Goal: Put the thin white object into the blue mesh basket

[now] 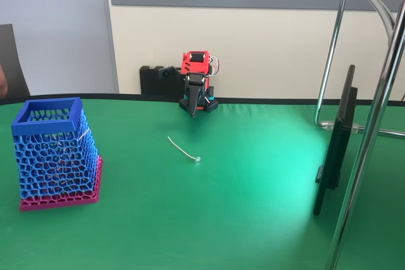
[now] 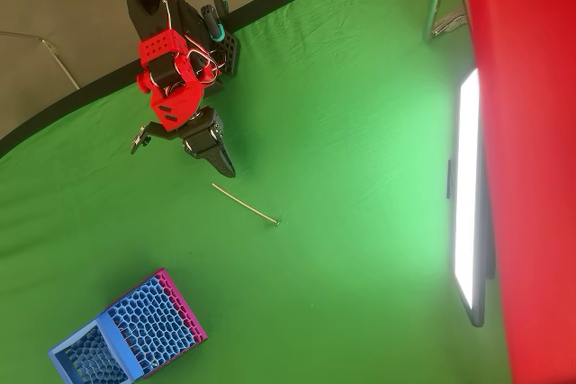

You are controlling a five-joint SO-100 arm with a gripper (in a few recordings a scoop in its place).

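White strand (image 1: 183,148) lies flat on the green worktop (image 1: 253,207), out in the open middle, with its tiny looped end (image 1: 197,159) pointing toward the camera in the fixed view. Nothing touches it. From overhead the same strand (image 2: 245,203) runs as a slanted line just beyond the tip of the pincer (image 2: 225,166), near it but apart.

Lying loose in a bare patch suits the job, I would judge, since the arm can come down on it from above with nothing in the way. Being so thin and flat against the cloth, it will probably be awkward to pinch; the beaded end may offer the better hold.

The pincer (image 1: 193,112) hangs tip-down close to the arm's red and black base (image 1: 197,71) at the far edge of the worktop. Its jaws look drawn together into one dark point and hold nothing, though at this size a narrow gap could be missed.

The blue mesh basket (image 1: 47,110) stands upright on its magenta base plate at the left in the fixed view, well apart from both strand and arm. Its square rim faces up and open, so a drop from above should land inside. Overhead, the basket (image 2: 90,348) sits in the lower left corner.

The pick-up is not yet begun.
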